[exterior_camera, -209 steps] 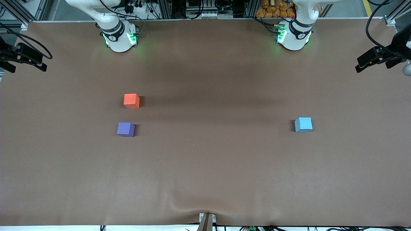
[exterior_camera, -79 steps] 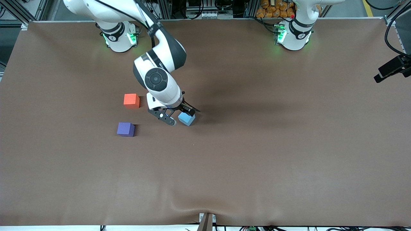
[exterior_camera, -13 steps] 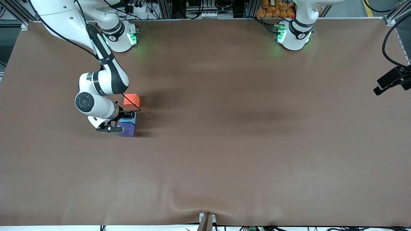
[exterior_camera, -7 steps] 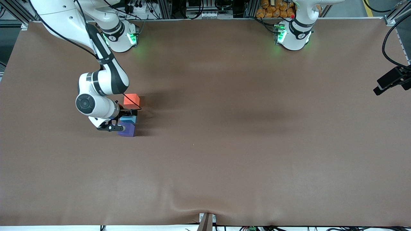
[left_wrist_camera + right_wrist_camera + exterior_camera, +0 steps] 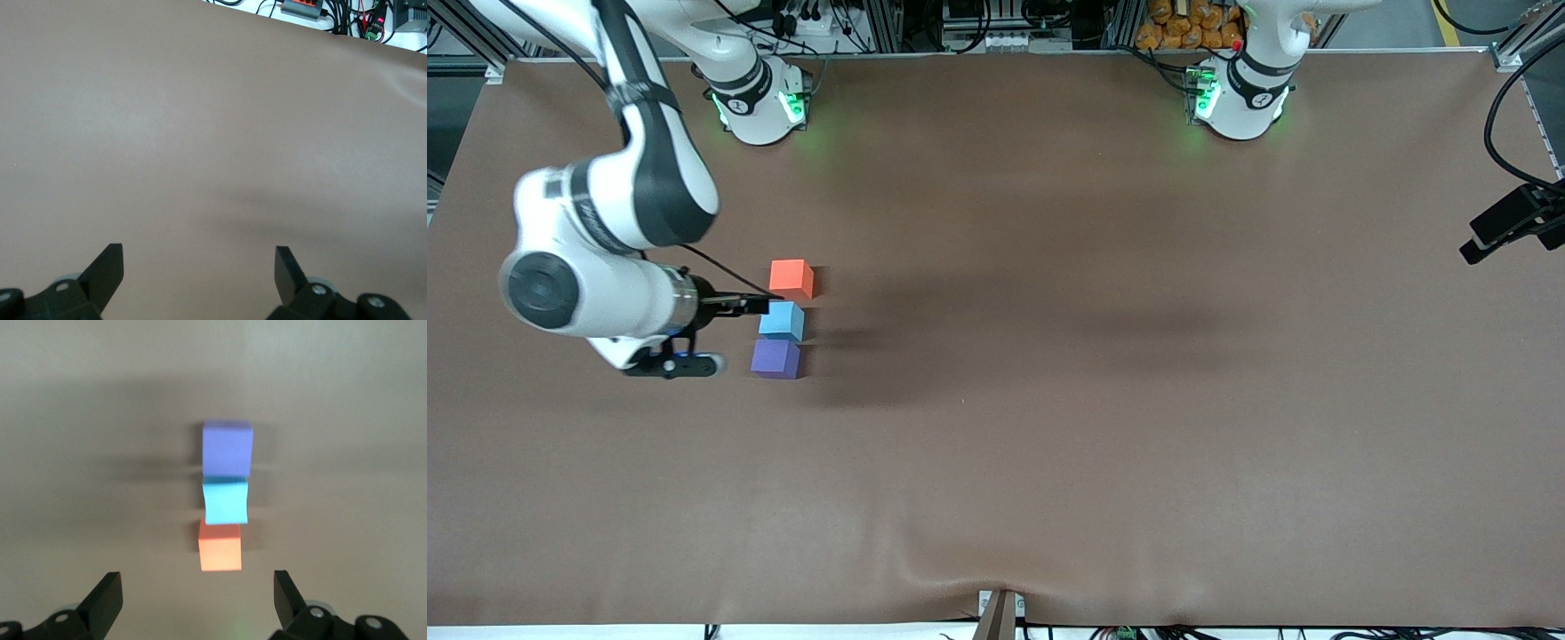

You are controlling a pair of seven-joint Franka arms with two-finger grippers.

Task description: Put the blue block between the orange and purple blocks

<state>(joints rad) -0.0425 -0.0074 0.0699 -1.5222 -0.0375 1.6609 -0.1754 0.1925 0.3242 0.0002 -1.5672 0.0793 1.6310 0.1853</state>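
Note:
The blue block [image 5: 782, 321] rests on the table between the orange block [image 5: 791, 278] and the purple block [image 5: 775, 359], all three in a tight row. Orange lies farthest from the front camera and purple nearest. My right gripper [image 5: 713, 335] hangs open and empty above the table, beside the row toward the right arm's end. The right wrist view looks down on the purple block [image 5: 227, 448], blue block [image 5: 225, 501] and orange block [image 5: 219, 546], with the right gripper [image 5: 197, 597] holding nothing. My left gripper [image 5: 199, 273] is open over bare table and waits at the left arm's end [image 5: 1503, 229].
The brown table cover [image 5: 1049, 400] has a ripple at the edge nearest the front camera. Both arm bases [image 5: 760, 102] stand at the edge farthest from that camera, with cables and racks past it.
My right gripper opened and let go of the blue block. It then rose and drew back toward the right arm's end. The blue block now sits between orange and purple. The left arm has moved a little.

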